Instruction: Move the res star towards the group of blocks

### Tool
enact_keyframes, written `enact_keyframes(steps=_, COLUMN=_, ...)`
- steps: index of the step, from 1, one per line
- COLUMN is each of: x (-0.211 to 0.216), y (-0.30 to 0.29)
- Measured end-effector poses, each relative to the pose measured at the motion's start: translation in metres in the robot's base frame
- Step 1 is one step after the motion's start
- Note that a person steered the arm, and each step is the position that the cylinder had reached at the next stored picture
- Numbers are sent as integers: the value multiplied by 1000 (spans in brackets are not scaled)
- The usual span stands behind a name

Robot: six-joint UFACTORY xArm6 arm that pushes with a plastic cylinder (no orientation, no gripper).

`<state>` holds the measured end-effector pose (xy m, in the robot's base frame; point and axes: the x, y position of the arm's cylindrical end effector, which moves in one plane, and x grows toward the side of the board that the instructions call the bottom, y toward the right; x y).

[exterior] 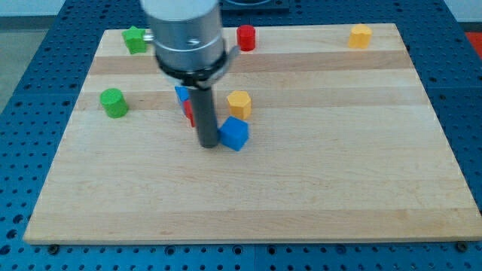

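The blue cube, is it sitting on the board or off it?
On: the blue cube rests flat on the board, right beside my tip.

No readable text, label, brand, number or sign anywhere in the camera view.
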<state>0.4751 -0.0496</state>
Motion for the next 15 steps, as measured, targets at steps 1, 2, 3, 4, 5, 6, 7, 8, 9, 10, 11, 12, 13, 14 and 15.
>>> enact_keyframes(steps=1, x=0, y=45)
enact_keyframes(steps=2, x=-12, y=81)
enact_keyframes(steps=3, x=-29, y=109)
enact_keyframes(steps=4, x=-35, y=116)
enact_keyframes(steps=5, x=-35, y=112)
enact_keyframes(steps=6, x=-35, y=98)
enact_keyframes(steps=7, x=-50, y=93)
enact_keyframes(steps=8, x=-74, y=93)
enact_keyframes(steps=9, x=-75, y=108)
enact_keyframes(steps=10, x=-67, y=130)
enact_keyframes(steps=11, x=-53, y=135)
enact_keyframes(steps=12, x=-50, y=152)
enact_keyframes(steps=13, x=-50, y=178)
enact_keyframes(steps=14, x=-44, y=191)
enact_keyframes(steps=15, x=-28, y=195)
